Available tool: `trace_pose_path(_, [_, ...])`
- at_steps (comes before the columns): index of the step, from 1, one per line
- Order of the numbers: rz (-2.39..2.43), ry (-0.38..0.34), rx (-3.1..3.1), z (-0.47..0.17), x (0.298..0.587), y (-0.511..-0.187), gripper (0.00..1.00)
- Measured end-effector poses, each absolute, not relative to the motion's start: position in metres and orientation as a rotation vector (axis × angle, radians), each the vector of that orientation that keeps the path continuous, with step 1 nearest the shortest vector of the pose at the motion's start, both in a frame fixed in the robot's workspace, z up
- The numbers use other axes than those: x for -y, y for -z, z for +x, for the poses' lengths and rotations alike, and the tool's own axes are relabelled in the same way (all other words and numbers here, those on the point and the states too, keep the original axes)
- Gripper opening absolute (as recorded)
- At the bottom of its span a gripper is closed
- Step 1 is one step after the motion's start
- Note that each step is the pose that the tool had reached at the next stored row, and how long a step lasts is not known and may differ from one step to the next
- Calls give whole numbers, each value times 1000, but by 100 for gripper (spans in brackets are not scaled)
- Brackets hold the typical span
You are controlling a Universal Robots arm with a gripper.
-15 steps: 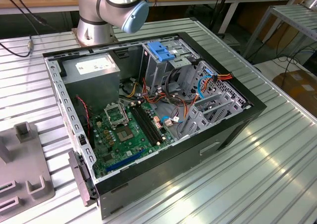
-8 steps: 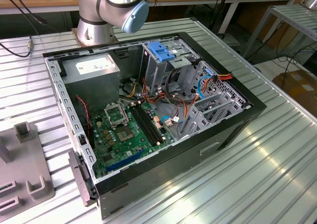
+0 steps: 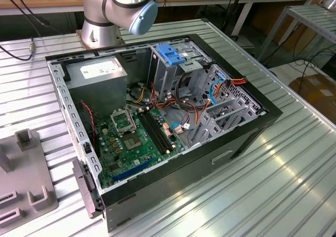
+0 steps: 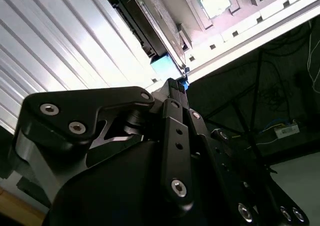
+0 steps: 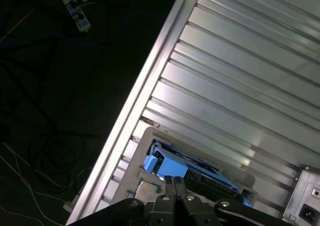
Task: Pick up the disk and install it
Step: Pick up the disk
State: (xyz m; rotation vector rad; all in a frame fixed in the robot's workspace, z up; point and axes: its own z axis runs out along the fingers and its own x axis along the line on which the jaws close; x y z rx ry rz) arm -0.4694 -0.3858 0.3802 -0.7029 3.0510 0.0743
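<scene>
The disk [image 5: 210, 179], a dark flat drive edged by a blue plastic frame [image 5: 162, 164], stands on edge in a grey holder [image 5: 145, 137] on the ribbed metal table. The second wrist view shows the disk [image 4: 134, 17] too, with the blue frame [image 4: 165, 66] at its near end. My gripper [image 5: 174, 182] hangs just over that blue end. Its gripper [image 4: 175, 87] fingers are pressed together, and I see nothing between them; the tips sit close to the blue frame. In the exterior view the arm's base [image 3: 113, 11] stands behind the open computer case [image 3: 252, 127].
Inside the case are a drive cage with a blue latch [image 3: 170, 53], a grey power supply [image 3: 100, 72], a motherboard [image 3: 136, 137] and loose cables. A grey fixture [image 3: 26, 184] lies at the exterior view's left. A processor chip [image 4: 215, 1] rests on the holder. Beside it the table edge [image 5: 125, 126] drops to a dark floor.
</scene>
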Motion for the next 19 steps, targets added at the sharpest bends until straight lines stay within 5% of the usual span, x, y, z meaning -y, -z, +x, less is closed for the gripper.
trace_pose_path(19, [-991,-75,-2975,-469,386,-380,10])
